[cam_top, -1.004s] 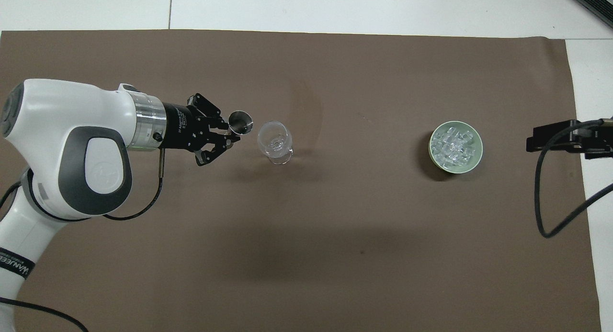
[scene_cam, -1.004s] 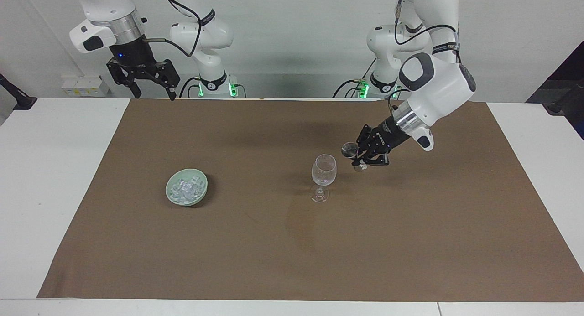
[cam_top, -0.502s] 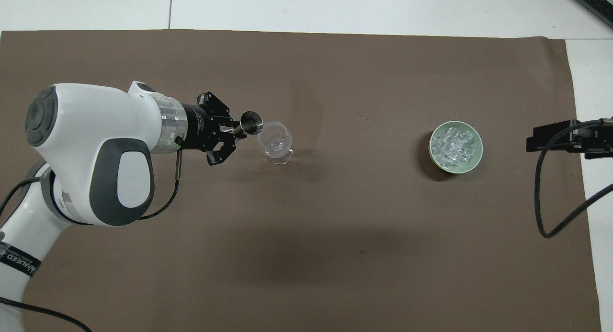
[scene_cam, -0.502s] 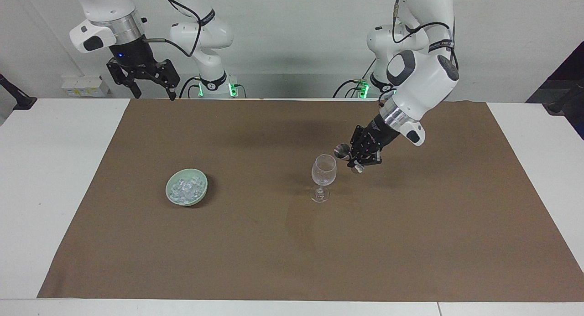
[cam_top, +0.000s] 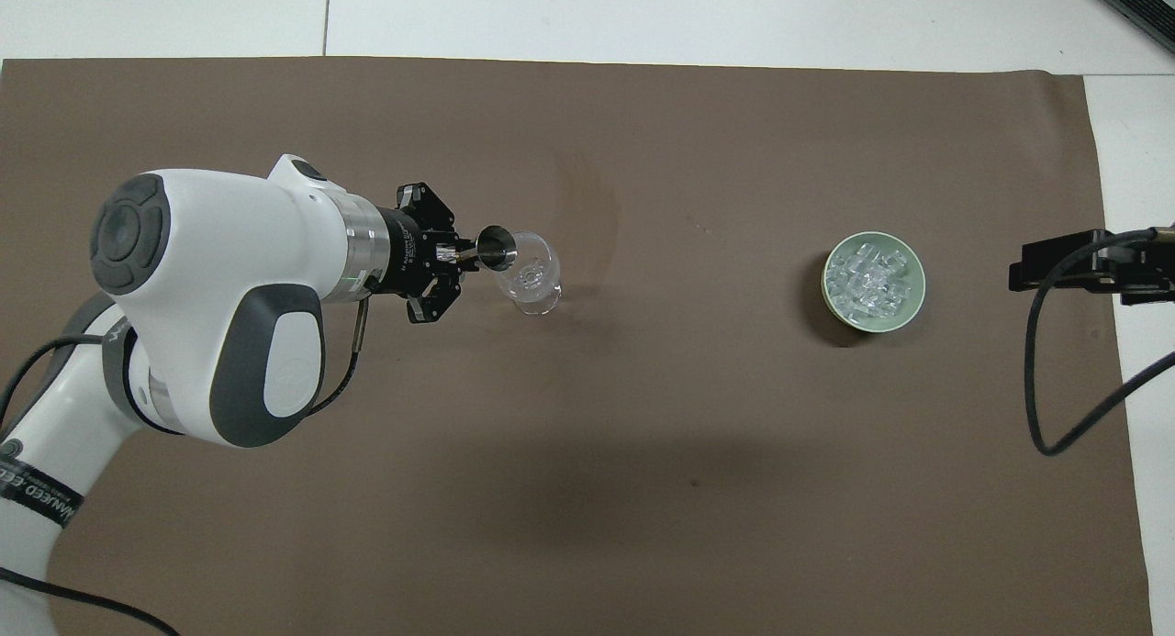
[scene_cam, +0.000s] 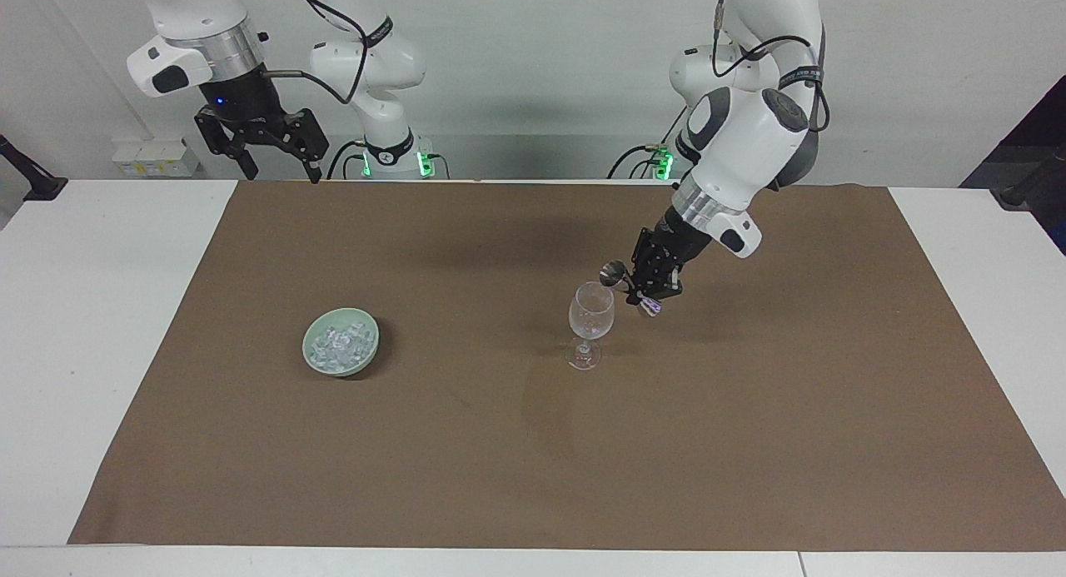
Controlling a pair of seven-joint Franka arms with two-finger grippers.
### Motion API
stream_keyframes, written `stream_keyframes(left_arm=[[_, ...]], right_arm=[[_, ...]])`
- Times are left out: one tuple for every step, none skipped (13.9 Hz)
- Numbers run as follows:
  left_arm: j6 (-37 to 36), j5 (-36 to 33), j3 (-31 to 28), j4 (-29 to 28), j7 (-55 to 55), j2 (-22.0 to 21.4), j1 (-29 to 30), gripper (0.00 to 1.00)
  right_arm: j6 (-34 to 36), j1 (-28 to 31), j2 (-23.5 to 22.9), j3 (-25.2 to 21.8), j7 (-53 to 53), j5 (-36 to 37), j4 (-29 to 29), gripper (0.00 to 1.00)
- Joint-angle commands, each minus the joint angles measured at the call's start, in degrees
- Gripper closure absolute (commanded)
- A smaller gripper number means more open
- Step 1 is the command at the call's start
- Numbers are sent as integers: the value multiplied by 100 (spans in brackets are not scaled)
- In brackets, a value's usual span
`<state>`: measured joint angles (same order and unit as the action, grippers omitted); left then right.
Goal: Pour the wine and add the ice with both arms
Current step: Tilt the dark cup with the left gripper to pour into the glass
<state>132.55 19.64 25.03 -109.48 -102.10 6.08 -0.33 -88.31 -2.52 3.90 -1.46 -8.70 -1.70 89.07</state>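
Note:
A clear wine glass (scene_cam: pixel 591 310) (cam_top: pixel 531 271) stands upright mid-mat. My left gripper (scene_cam: pixel 633 284) (cam_top: pixel 464 252) is shut on a small metal measuring cup (scene_cam: pixel 612 271) (cam_top: pixel 496 247), which it holds tilted at the glass's rim on the side toward the left arm's end. Wine is out of view and the glass looks clear. The ice (scene_cam: pixel 337 340) (cam_top: pixel 867 278) lies heaped in a pale green bowl (scene_cam: pixel 372 344) (cam_top: pixel 917 298) toward the right arm's end. My right gripper (scene_cam: pixel 283 173) (cam_top: pixel 1028 273) waits open, high over the mat's edge at the right arm's end.
A brown mat (scene_cam: pixel 500 477) (cam_top: pixel 643 489) covers most of the white table (scene_cam: pixel 83 310). Black cables hang from the right arm (cam_top: pixel 1037 370) and under the left wrist (cam_top: pixel 340 379).
The left arm has swung its wrist up and carried the measuring cup sideways from beside the glass to its rim. The right arm, glass and bowl have not moved.

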Motion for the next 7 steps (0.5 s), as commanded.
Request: stream_keyframes(left_arm=[[95, -372, 19, 84, -170, 24, -64, 100], [182, -512, 19, 163, -205, 103, -64, 100], [209, -679, 45, 233, -362, 156, -64, 100], [218, -976, 98, 321, -520, 243, -64, 100], [244, -1240, 142, 400, -705, 322, -64, 100], [288, -1373, 159, 444, -846, 375, -64, 100], [315, -1436, 168, 462, -873, 393, -64, 100]], right_arm=[[59, 94, -20, 32, 131, -102, -30, 0], [59, 94, -20, 32, 131, -102, -38, 0], [59, 94, -20, 32, 131, -102, -30, 0], [59, 94, -20, 32, 131, -102, -30, 0], [59, 94, -20, 32, 131, -102, -30, 0], [59, 94, -20, 32, 131, -102, -30, 0], [59, 94, -20, 32, 131, -102, -30, 0]])
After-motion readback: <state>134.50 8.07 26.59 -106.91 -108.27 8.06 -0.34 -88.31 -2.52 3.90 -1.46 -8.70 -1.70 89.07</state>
